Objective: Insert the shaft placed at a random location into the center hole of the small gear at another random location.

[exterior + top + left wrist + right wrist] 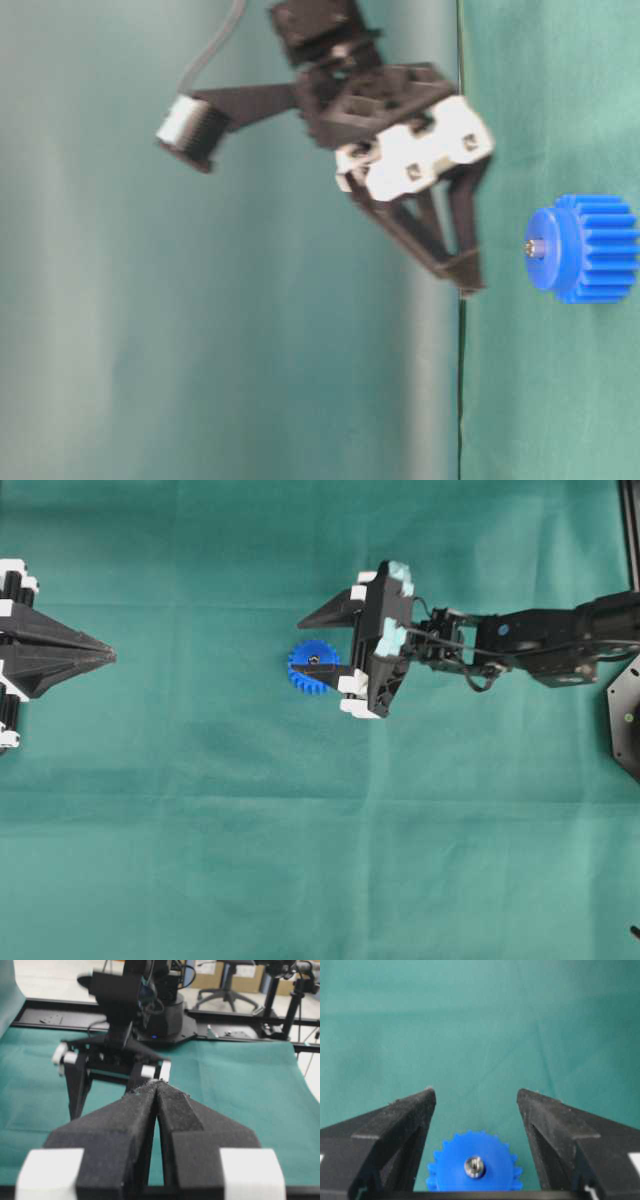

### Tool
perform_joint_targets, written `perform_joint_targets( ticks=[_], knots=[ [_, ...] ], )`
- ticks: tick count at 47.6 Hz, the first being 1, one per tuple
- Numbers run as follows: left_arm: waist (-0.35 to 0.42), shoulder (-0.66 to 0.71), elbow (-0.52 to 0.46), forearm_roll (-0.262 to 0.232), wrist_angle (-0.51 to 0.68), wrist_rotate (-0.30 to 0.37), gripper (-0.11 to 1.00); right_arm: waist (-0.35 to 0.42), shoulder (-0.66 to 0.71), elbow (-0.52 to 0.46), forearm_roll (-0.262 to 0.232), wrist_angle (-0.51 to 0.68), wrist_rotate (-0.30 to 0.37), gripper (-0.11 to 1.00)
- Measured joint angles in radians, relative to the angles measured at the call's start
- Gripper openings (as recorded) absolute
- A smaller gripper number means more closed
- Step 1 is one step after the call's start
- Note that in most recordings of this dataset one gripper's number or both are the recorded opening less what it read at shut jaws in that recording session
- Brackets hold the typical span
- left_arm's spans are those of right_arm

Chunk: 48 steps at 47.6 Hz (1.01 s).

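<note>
Right gripper [476, 1110]: jaws spread wide, nothing held. Small gear [475, 1164]: lay flat on the green cloth [480, 1020] below and between the jaws, shaft [474, 1166] seated upright in its center hole. Left gripper [105, 657]: pressed closed, empty, parked well apart.

We see the small gear [313, 667] flat on the green cloth [200, 830], the right gripper [309, 643] spread wide beside it, the left gripper [112, 657] pinched together far off.

No readable text, label, brand, number or sign shows in any view, neither on objects nor on surroundings.
</note>
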Motion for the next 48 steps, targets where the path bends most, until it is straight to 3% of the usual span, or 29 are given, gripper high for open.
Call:
perform_joint_targets(
  ticks=[19,48],
  knots=[
    [0.0,-0.002,-0.002,0.0,-0.002,0.0,-0.01,0.005,-0.152,0.048,-0.009,0.074,-0.002,0.82],
    [0.0,-0.005,0.002,0.0,0.002,0.0,-0.01,0.028,-0.635,0.38,-0.011,0.137,0.005,0.83]
  ],
)
